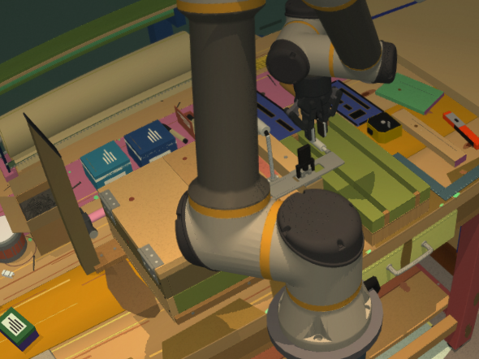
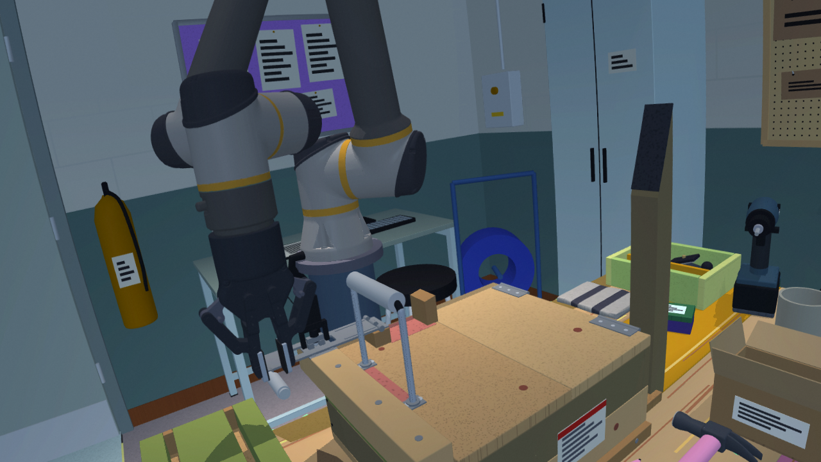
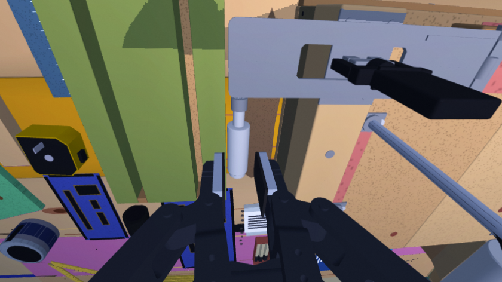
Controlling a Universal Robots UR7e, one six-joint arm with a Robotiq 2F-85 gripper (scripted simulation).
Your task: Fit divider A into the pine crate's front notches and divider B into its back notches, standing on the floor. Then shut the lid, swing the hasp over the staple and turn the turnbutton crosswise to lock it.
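The hasp's small white knob (image 3: 238,147) sticks out from the free end of the grey hasp plate (image 3: 361,59), just ahead of my gripper (image 3: 239,173), which is open and holds nothing. The hasp (image 1: 310,168) lies swung over the staple (image 3: 314,61) at the crate's front edge. The black turnbutton (image 3: 414,87) stands on the hasp (image 2: 313,339). The pine crate (image 2: 476,362) has its lid (image 1: 150,191) shut. My gripper (image 2: 270,359) hangs just off the crate's front (image 1: 316,128).
A green slatted pallet (image 1: 365,170) lies beside the crate under my gripper. A yellow tape measure (image 1: 383,128) and blue stencil (image 1: 353,101) lie beyond it. A tall dark board (image 1: 61,191) stands behind the crate. The lid's bar handle (image 2: 379,339) rises near the front.
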